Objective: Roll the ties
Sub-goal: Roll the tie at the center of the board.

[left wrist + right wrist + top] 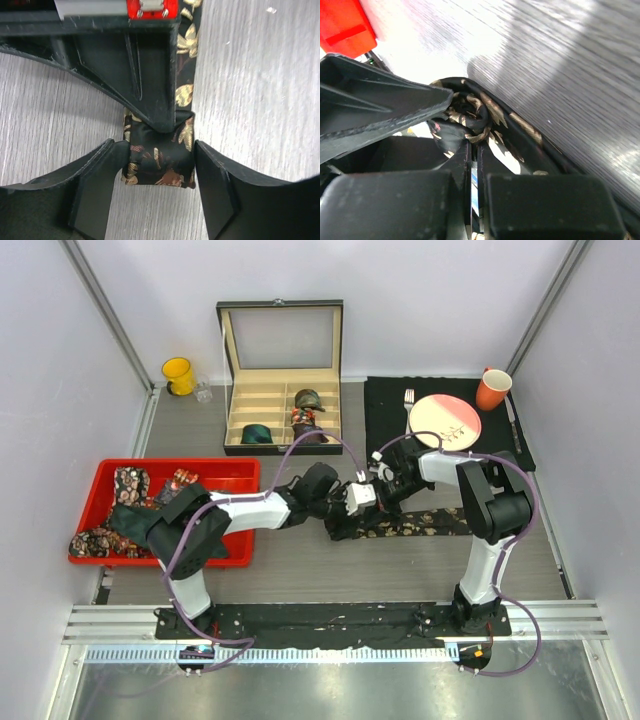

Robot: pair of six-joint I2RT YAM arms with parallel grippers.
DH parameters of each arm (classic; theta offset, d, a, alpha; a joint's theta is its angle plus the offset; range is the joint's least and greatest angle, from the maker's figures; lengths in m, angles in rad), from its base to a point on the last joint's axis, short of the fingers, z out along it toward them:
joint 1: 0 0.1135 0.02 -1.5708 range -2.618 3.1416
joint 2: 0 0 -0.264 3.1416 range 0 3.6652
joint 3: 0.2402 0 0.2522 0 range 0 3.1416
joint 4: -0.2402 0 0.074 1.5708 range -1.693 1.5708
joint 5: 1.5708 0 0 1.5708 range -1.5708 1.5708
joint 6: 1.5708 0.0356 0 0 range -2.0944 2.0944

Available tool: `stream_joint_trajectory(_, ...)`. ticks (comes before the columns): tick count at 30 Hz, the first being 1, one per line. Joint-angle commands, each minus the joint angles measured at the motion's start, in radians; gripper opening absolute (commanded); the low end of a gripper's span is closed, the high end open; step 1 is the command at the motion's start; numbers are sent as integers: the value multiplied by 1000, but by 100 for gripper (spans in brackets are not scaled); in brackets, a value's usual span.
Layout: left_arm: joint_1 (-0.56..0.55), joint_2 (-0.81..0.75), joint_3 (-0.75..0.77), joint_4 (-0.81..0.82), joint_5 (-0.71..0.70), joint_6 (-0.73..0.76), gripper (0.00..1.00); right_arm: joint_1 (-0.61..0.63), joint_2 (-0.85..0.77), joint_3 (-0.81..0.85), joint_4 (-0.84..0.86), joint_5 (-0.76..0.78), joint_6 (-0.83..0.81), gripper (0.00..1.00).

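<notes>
Both claws meet at the coiled end of a floral tie (425, 524) in the middle of the desk (300, 575)
The right claw (474, 146) is clenched on the core of the coil, its fingers pressed nearly together. The left claw (160, 152) is opening around the same coil, one finger on each side. The coil rests on the desk, and the unrolled length of the tie lies flat, running toward the right arm's side. Other ties (130, 485) lie in the red tray (220, 468) at left
</notes>
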Motion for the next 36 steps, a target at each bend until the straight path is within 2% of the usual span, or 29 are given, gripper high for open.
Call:
stream_joint_trajectory(1, 5, -18, -28, 111, 71, -36, 68, 9, 40, -25, 28, 377, -65, 1)
stream_joint_trajectory(8, 5, 42, -36, 167, 62, -90, 73, 29, 32, -31, 31, 412, -72, 1)
stream_joint_trajectory(12, 5, 90, -31, 202, 67, -122, 69, 30, 42, -36, 34, 428, -72, 1)
stream_joint_trajectory(15, 5, 102, -45, 207, 62, -107, 61, 30, 42, -30, 35, 432, -76, 1)
stream_joint_trajectory(19, 2, 76, -73, 144, 51, -37, 35, 29, 20, -4, 28, 324, -93, 1)
stream_joint_trajectory(20, 2, 73, -73, 122, 27, -20, 32, 26, 13, 4, 19, 307, -102, 2)
stream_joint_trajectory(21, 0, 67, -73, 101, 12, 14, 29, 21, -1, 22, -10, 268, -121, 6)
stream_joint_trajectory(22, 0, 64, -77, 75, -2, 23, 26, 7, -12, 33, -29, 250, -130, 14)
stream_joint_trajectory(24, -1, 50, -83, 50, -31, 55, 25, -10, -56, 57, -76, 210, -147, 22)
stream_joint_trajectory(28, -9, 54, -71, -6, -61, 72, 29, -19, -121, 79, -135, 106, -158, 43)
stream_joint_trajectory(32, -20, 58, -57, -26, -73, 74, 35, 1, -130, 74, -118, 23, -73, 50)
stream_joint_trajectory(36, -26, 71, -42, -31, -79, 68, 41, 22, -90, 45, -17, 6, 11, 56)
